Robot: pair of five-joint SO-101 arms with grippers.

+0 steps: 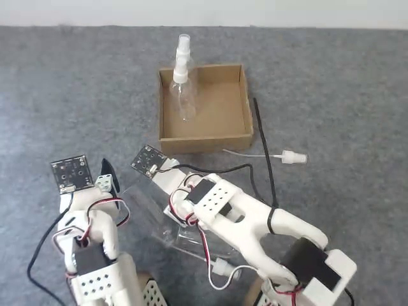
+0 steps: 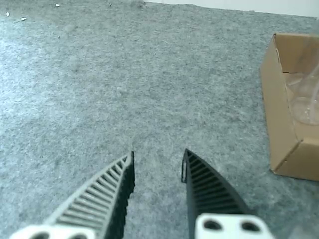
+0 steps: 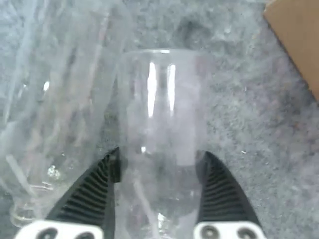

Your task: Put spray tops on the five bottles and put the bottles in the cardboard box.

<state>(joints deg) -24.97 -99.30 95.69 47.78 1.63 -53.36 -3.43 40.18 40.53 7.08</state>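
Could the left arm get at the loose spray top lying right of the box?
Probably not easily. The left gripper is open and empty, but the right arm, holding a bottle, lies between it and the spray top.

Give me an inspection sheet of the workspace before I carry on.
Surface: grey carpet.
Job's things: cardboard box holds at least one capped bottle; a loose spray top lies on the carpet beside the box; a second bottle lies next to the held one.
Clutter: nothing seen.
Grippers: left gripper open, empty, above carpet; right gripper shut on a clear bottle.
Cables: black cable fixed to the right arm sticks out above the carpet past the box.
Surroundings: pale wall beyond the carpet.
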